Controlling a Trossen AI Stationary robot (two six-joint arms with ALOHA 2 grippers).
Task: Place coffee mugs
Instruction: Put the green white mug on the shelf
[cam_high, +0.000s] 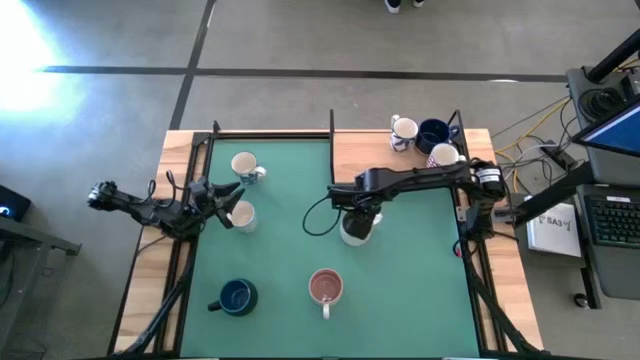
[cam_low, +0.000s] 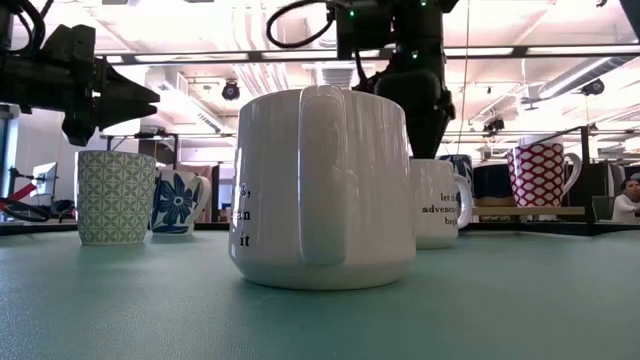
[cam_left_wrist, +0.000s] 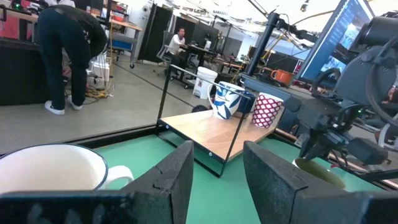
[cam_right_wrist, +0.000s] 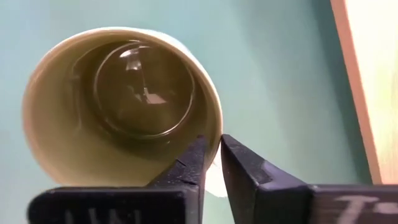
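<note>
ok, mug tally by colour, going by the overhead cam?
White or cream mugs: 3
Dark blue mugs: 2
Pink-inside mug: 1
Blue-flowered mug: 1
Red-patterned mug: 1
Total: 8

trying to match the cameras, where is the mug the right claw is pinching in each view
High view: white mug at mat centre, under the right claw.
Low view: behind the big front mug, right of it.
Left wrist view: only its rim, lower right.
Right wrist view: fills the frame, wall between the fingers.
Shared landmark: the green mat.
</note>
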